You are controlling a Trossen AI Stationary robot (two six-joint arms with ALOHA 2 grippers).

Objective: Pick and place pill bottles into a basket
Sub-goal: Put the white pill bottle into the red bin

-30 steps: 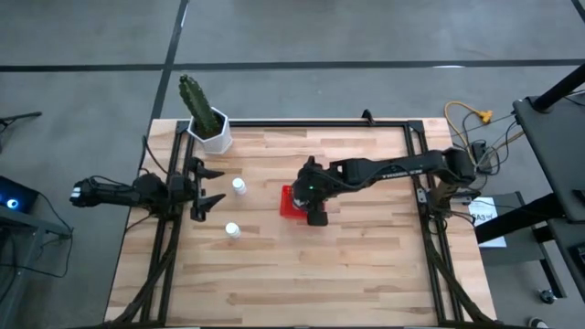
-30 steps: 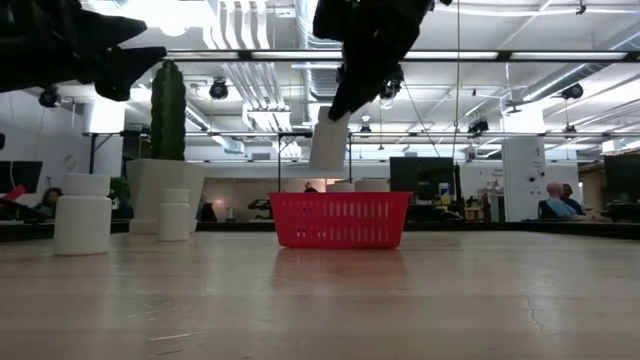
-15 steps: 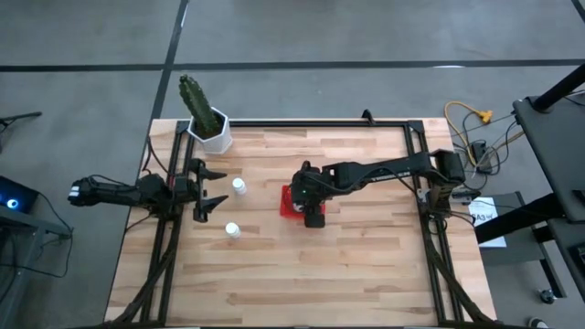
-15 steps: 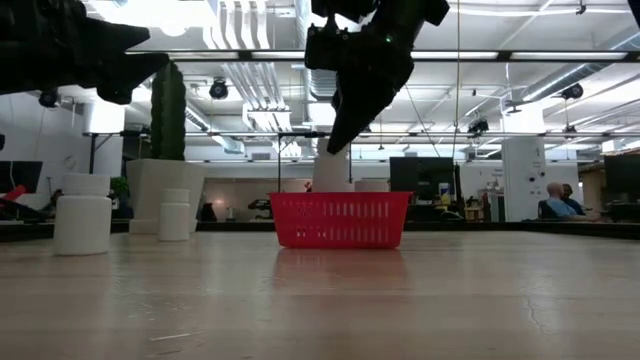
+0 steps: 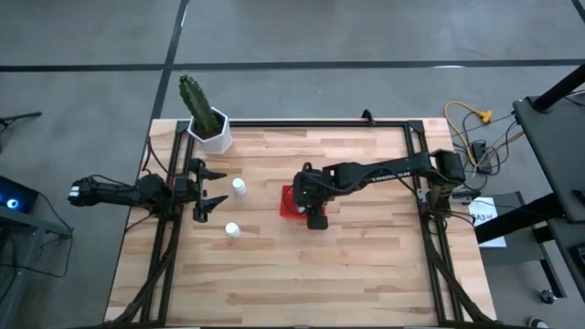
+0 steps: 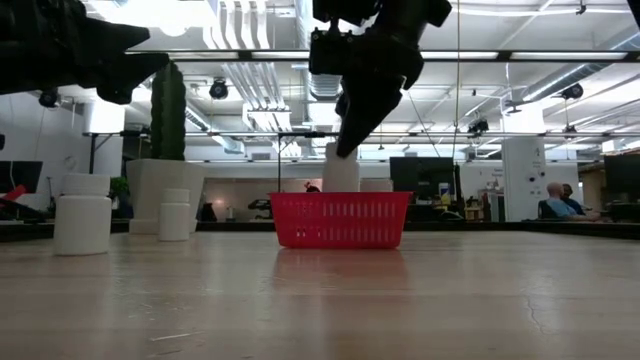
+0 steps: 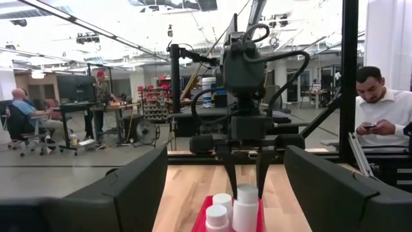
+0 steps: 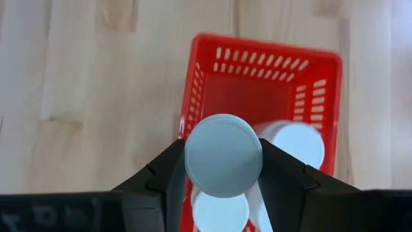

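Note:
A small red mesh basket (image 5: pixel 287 203) sits mid-table, and my right gripper (image 6: pixel 347 148) hangs over it, shut on a white pill bottle (image 6: pixel 341 172). The bottle's lower end dips behind the basket's rim (image 6: pixel 340 196). Three more bottles (image 8: pixel 297 144) (image 8: pixel 220 210) stand inside the basket (image 8: pixel 212 90). Two others (image 5: pixel 239 186) (image 5: pixel 232 230) stand upright on the wood left of it. My left gripper (image 5: pixel 208 194) waits open at the table's left edge. My right gripper pinches the bottle between its two fingers (image 8: pixel 164 169), on opposite sides just below the cap (image 8: pixel 223 154). The fingers come from above, slanting down. The bottle hangs nearly upright, its lower end inside the basket; the red wall hides whether it touches the floor.
A white pot with a tall green cactus (image 5: pixel 210 126) stands at the far left corner. Black frame rails (image 5: pixel 420 164) run along the table's left, right and far sides. People sit in the room beyond the table.
My right gripper has come down toward the basket with the bottle still in its fingers. The bottle, first tilted and clear above the rim, now hangs nearly upright with its lower end behind the rim.

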